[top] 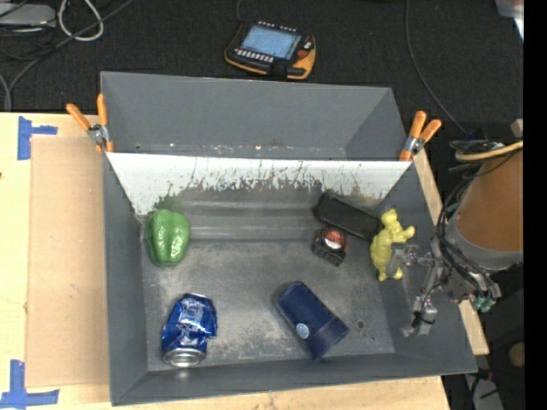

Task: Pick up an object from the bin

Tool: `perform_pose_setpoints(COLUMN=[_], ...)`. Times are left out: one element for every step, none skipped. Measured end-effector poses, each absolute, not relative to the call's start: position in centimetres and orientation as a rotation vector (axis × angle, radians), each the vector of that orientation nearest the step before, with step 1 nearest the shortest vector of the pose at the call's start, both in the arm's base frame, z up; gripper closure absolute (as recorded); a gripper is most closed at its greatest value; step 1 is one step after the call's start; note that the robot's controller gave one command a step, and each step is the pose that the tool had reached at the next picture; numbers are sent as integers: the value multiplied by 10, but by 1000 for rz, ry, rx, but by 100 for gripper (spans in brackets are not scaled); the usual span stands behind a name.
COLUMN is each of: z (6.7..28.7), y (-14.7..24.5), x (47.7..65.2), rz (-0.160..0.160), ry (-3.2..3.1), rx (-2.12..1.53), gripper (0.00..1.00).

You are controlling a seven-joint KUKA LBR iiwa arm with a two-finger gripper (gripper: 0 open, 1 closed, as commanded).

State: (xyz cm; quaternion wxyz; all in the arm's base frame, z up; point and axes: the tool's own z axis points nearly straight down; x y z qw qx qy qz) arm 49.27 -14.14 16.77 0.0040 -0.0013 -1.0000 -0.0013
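Note:
My gripper [420,313] hangs over the bin's right wall, low on the right side. Nothing shows in its grasp. Closest to it is a yellow toy figure [389,244], which stands just up and to its left against the right wall, its side overlapped by the gripper's upper finger. A small black and red object [330,244] lies left of the figure. Behind that, a flat black object [346,214] rests near the back wall. A dark blue case [310,319] lies on the floor to the gripper's left.
A crushed blue can [190,327] lies at the front left of the bin. A green toy pepper [167,236] sits at the left near the back. The arm with its orange cover stands outside the bin's right rim.

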Motion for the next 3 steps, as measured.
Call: perform_pose_setpoints(z=[171, 65, 102], y=[-141, -61, -67], x=[495, 499, 485], rz=[-1, -8, 2], ry=[-3140, -3122, -3126], rx=[3, -215, -332], gripper=[0, 0, 0])
